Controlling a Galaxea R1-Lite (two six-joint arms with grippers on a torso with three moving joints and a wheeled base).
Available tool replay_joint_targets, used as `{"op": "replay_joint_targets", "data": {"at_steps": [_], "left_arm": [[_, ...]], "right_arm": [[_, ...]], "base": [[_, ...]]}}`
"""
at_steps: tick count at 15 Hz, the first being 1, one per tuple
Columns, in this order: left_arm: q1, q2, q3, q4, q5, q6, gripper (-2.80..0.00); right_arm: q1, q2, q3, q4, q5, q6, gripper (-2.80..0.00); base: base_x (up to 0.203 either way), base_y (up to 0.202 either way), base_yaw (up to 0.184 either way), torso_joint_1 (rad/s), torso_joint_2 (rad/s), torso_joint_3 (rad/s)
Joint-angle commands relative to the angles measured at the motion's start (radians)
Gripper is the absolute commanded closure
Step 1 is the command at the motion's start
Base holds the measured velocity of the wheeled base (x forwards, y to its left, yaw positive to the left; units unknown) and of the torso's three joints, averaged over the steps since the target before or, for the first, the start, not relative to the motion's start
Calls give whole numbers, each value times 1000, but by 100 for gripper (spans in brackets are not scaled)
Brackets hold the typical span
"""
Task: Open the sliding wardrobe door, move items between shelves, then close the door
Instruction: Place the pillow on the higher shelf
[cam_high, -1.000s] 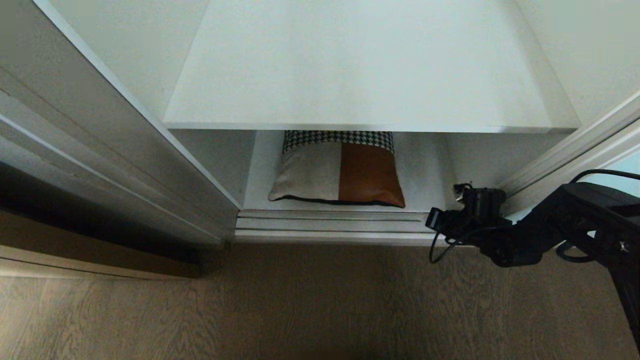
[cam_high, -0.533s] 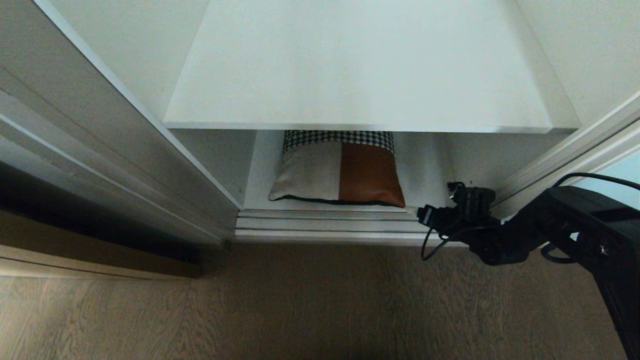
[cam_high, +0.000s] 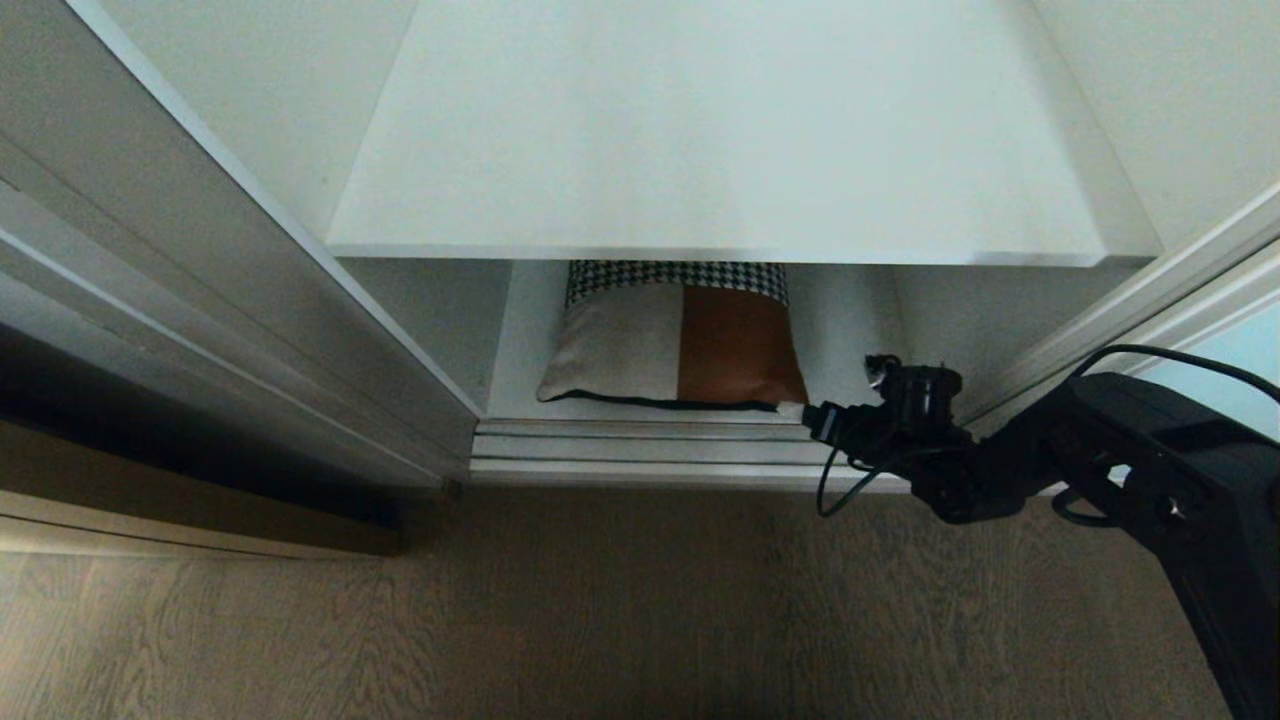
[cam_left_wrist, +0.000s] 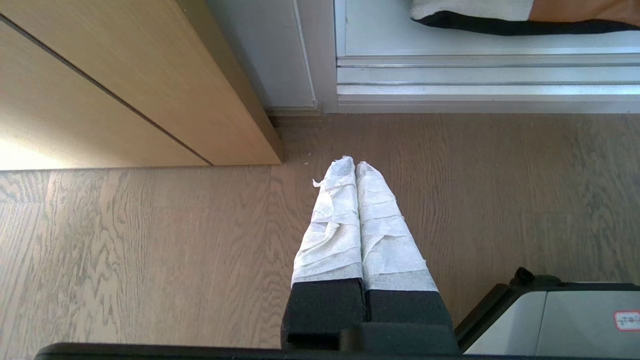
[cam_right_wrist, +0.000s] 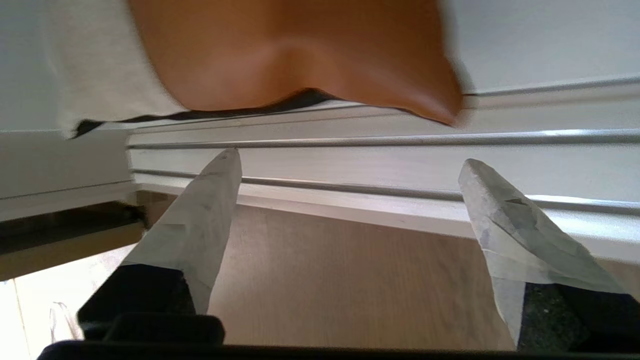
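Note:
The patchwork cushion (cam_high: 680, 345) lies flat on the bottom shelf (cam_high: 845, 340) of the wardrobe, under the broad white upper shelf (cam_high: 720, 150). Its rust-orange corner (cam_right_wrist: 300, 50) shows at the top of the right wrist view. My right gripper (cam_high: 800, 412) hangs low over the door track, just right of that corner. Its taped fingers stand wide open (cam_right_wrist: 350, 162) with nothing between them. The sliding wardrobe door (cam_high: 1255, 345) shows as a pale aqua strip at the far right, slid aside. My left gripper (cam_left_wrist: 355, 162) is parked above the floor, fingers pressed together.
A silver double door track (cam_high: 650, 445) runs along the wardrobe's front edge. A tan wooden door (cam_left_wrist: 125, 90) stands to the left of the opening. Wood-grain floor (cam_high: 600, 600) spreads in front. A white and black corner of my base (cam_left_wrist: 575, 320) sits beside the left gripper.
My right arm has moved slightly left along the track, closer to the cushion's orange corner. The cushion has not moved.

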Motion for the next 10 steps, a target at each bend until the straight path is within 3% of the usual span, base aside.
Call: {"op": "replay_joint_targets", "data": {"at_steps": [1, 10], "left_arm": [[1, 2, 2, 0, 0, 0, 0], [1, 2, 2, 0, 0, 0, 0]], "right_arm": [[13, 23, -37, -1, 5, 3, -280], [22, 83, -108, 10, 66, 5, -280]], "base": [[0, 0, 0, 0, 0, 0], [0, 0, 0, 0, 0, 0]]}}
